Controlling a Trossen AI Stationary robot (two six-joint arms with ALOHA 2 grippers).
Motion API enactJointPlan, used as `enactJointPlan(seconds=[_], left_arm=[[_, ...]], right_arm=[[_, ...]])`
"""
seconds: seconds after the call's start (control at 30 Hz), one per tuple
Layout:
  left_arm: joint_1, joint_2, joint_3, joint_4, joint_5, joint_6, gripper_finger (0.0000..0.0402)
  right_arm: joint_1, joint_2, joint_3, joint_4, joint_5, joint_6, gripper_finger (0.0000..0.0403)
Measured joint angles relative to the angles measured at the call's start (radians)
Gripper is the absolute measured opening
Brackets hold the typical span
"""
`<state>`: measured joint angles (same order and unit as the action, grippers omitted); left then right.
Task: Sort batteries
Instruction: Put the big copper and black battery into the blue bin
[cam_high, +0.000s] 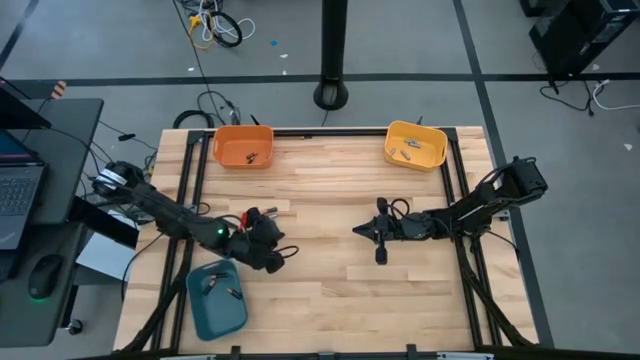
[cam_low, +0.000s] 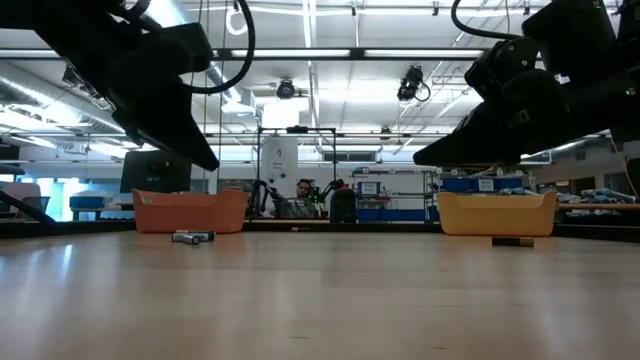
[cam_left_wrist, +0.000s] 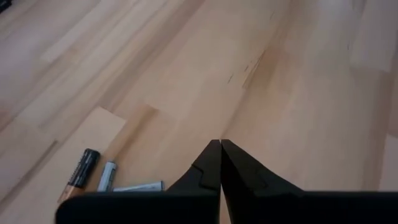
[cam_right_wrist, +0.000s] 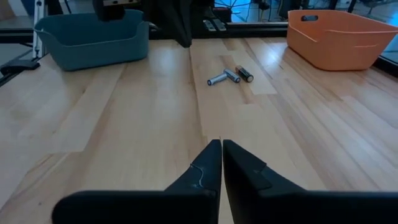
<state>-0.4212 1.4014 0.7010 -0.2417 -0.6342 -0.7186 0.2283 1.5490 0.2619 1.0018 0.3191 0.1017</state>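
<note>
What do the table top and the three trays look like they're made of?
Table top: pale wood, jointed strips and grain showing, with a slight sheen. Orange tray, teal tray and yellow tray: probably moulded plastic, with uniform colour, rounded rims and a matte finish.

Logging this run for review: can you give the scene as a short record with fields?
left gripper: fingers shut, empty, above the table near the teal tray
right gripper: fingers shut, empty, over mid-table
loose batteries: three lying together on the table; a dark one by the right gripper
orange tray: far left corner, holds batteries
yellow tray: far right corner, holds batteries
teal tray contents: batteries
</note>
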Motion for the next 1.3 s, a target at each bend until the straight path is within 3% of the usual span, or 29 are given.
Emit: enactJointPlan(seconds=[1.3], left_arm=[[0.015,-0.001,0.0,0.022,0.001,0.062,0.001]], right_arm=[[0.0,0.0,0.0,-0.001,0.001,0.0,0.0029]])
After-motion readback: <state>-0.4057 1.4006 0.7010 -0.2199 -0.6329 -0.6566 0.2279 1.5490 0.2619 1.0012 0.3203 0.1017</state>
